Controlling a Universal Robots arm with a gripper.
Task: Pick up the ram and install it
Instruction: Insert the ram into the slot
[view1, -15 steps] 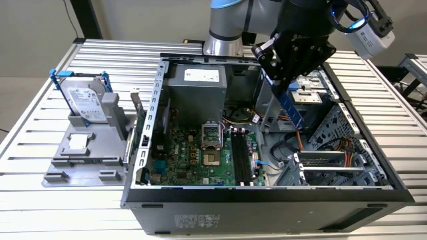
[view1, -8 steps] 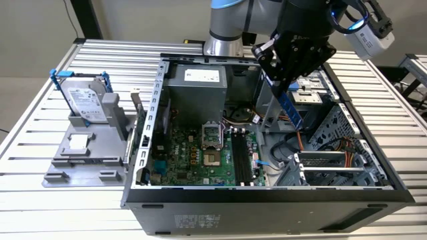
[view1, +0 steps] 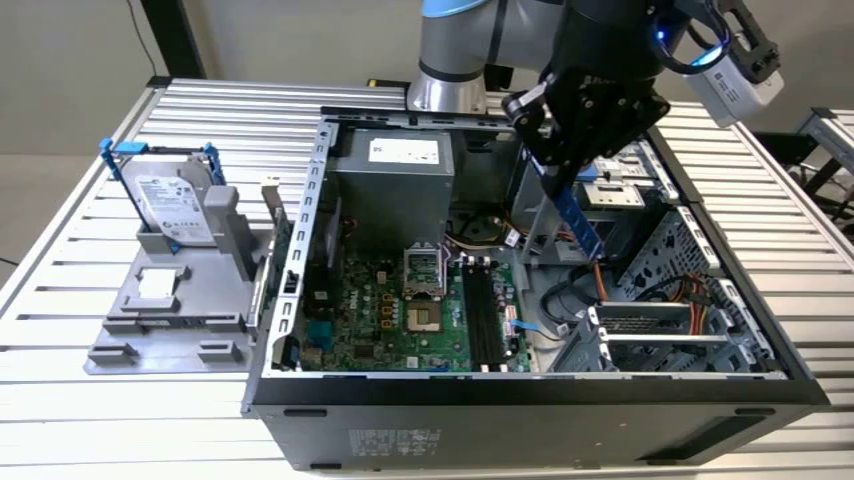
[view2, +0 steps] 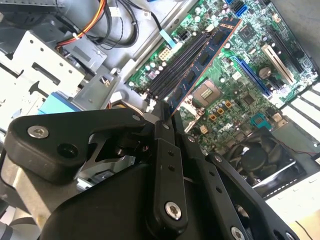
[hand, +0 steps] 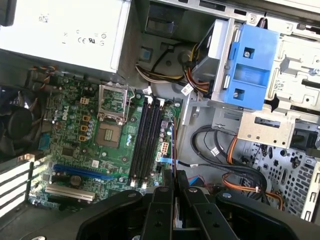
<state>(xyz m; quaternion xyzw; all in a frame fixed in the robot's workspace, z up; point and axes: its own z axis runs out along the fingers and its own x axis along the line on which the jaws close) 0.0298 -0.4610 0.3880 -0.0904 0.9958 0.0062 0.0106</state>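
- The ram (view1: 577, 215) is pinched by its upper end between the pressed-in fingers of the gripper (view1: 551, 165). It hangs down from them as a long blue-looking strip, tilted so that its lower end leans toward the exterior view's right.
- In the second wrist view the ram (view2: 202, 57) reaches out from the gripper (view2: 167, 116) with its black chips facing the camera. In the first wrist view it shows edge-on as a thin line (hand: 173, 145) above the gripper (hand: 174, 177).
- The stick is in the air inside the open computer case (view1: 534, 400), seated in nothing.
- Nearest below it are the long black memory slots (view1: 483, 315), which lie just to the exterior view's left of the ram's lower end.
- The slots sit on the green motherboard (view1: 374, 300), beside the square processor socket (hand: 110, 135).
- A silver power supply (view1: 394, 175) fills the far end of the case, and a blue drive bracket (hand: 250, 65) sits over the cables.
- Outside the case, on the exterior view's left, a hard drive (view1: 171, 205) with blue rails stands upright on a grey fixture (view1: 160, 320) on the slatted metal table (view1: 134, 430).
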